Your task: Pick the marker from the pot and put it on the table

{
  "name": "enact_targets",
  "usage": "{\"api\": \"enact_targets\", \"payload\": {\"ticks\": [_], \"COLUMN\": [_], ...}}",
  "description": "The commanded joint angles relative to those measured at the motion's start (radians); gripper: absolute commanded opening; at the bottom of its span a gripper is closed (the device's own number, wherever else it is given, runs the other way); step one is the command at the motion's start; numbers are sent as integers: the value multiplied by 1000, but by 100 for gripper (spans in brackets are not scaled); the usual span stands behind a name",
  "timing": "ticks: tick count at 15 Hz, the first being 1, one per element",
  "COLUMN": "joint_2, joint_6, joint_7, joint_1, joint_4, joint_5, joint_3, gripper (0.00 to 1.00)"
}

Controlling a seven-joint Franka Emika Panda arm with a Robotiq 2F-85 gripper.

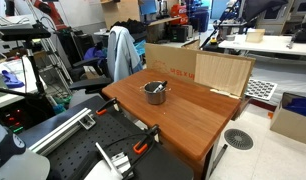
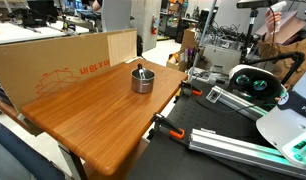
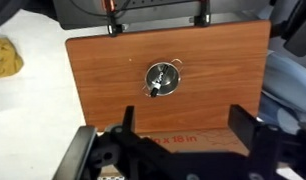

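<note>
- A black two-fingered robot hand [image 3: 184,112] fills the bottom of the wrist view. Its fingers [image 3: 129,122] are spread as wide as the frame shows, with nothing between them, and it hangs high above the bench.
- Below it lies a large rectangular bench [image 3: 98,95] with a smooth reddish-brown wooden top, seen in both exterior views [image 1: 188,118] [image 2: 88,120].
- A small round silver-grey metal pot [image 3: 161,78] with short side handles stands upright on the bench top, clear of every edge and corner. It shows in both exterior views [image 1: 155,95] [image 2: 141,82].
- A slim dark marker [image 2: 140,69] is inside the pot, leaning, with one end poking above the rim. In an exterior view [image 1: 159,86] it reads as a dark stick slanting across the pot's mouth. Its end colour is too small to tell.
- The hand and the pot are well apart, and the marker is untouched.
- A light brown cardboard panel [image 1: 223,72] stands upright along one long edge of the bench. In an exterior view [image 2: 53,62] it carries red printing.
- Orange-handled clamps [image 1: 142,147] [image 2: 174,131] grip the opposite long edge. In the wrist view two clamps [image 3: 113,24] sit on the upper edge.
- A crumpled yellow cloth [image 3: 5,55] lies on a white surface beyond the bench's short edge.
</note>
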Motion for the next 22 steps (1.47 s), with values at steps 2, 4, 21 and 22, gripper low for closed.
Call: {"api": "enact_targets", "payload": {"ticks": [2,4,21,22], "joint_2": [0,0,74,93], "joint_6": [-1,-1,358,407], "joint_7": [-2,-2,220,245], "joint_1": [-5,-5,-70,-77], "joint_4": [1,1,-161,-179], "joint_5": [2,2,-50,-59], "joint_3": [4,4,31,35], "gripper": [100,100,100,100]}}
